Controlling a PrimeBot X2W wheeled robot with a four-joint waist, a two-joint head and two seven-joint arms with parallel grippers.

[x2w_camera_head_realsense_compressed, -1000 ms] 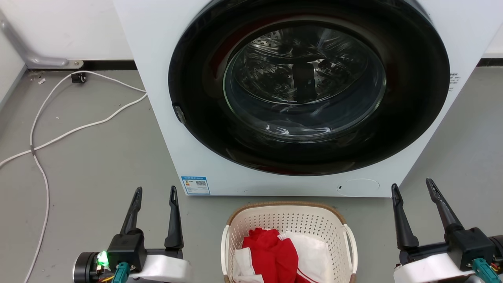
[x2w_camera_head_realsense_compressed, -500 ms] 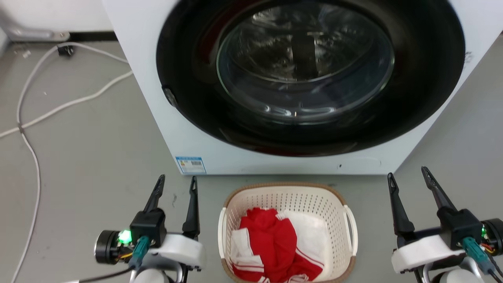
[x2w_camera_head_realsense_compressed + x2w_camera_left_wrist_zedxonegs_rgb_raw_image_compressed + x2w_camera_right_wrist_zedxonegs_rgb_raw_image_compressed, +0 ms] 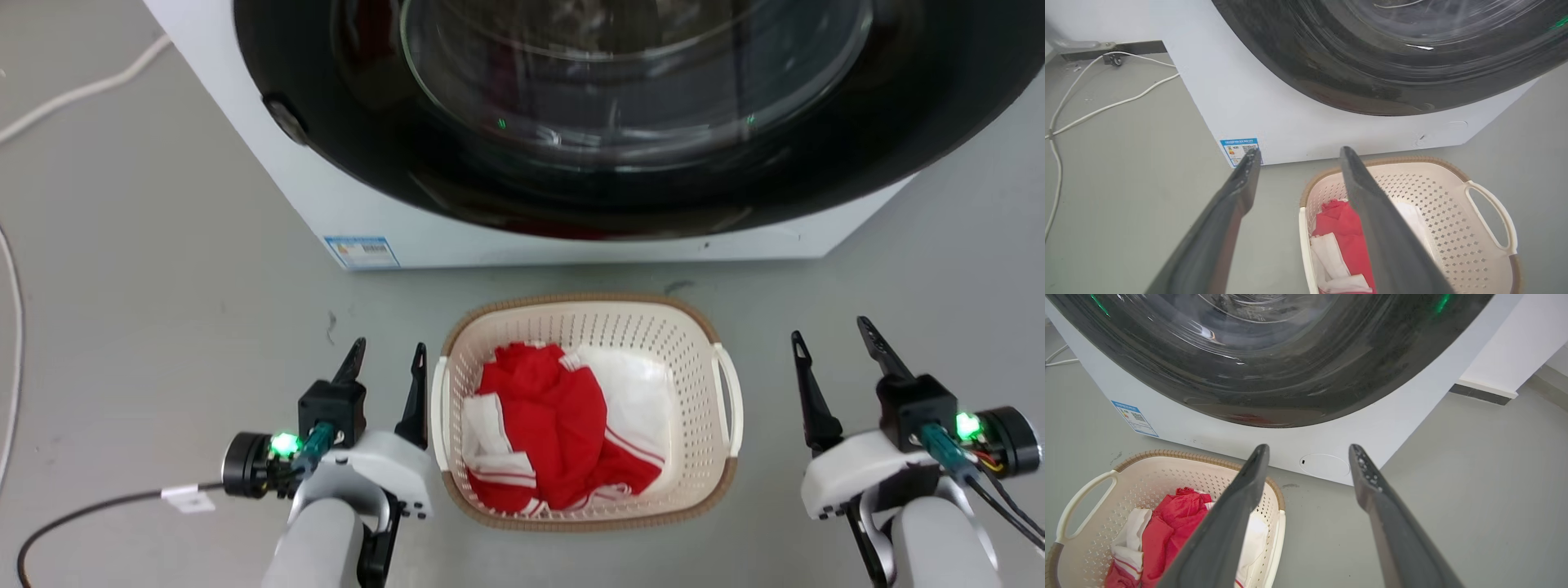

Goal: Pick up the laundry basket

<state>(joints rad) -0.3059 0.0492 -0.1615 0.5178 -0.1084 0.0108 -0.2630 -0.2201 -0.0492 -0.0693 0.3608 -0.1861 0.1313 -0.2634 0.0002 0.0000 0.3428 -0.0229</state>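
Head view: laundry basket (image 3: 620, 331) on grey floor (image 3: 163, 286), just in front of washer (image 3: 245, 122), btwn the two grippers.
Basket: upright, cream w/ holes, brown rim, white handle each side.
Contents: red & white clothes (image 3: 555, 416) bunched inside, below rim.
Left gripper (image 3: 389, 346): fingers spread wide, holding nothing; inner finger just beside left handle (image 3: 438, 392), touching or not, can't tell.
Right gripper (image 3: 829, 328): fingers spread wide, holding nothing; strip of bare floor btwn it & right handle (image 3: 732, 392).
Left wrist view: fingers (image 3: 1237, 196) point twd washer's bottom edge; one finger overlaps basket's near side in pic, other is over bare floor.
Right wrist view: fingers (image 3: 1241, 498) also point twd washer's base; one overlaps basket's corner, other over bare floor.
Washer: white body, big dark round door w/ glass; blue sticker (image 3: 362, 251) at lower corner of front, on robot's left.
Cord: white cord (image 3: 73, 90) on floor at far left, well apart from basket.
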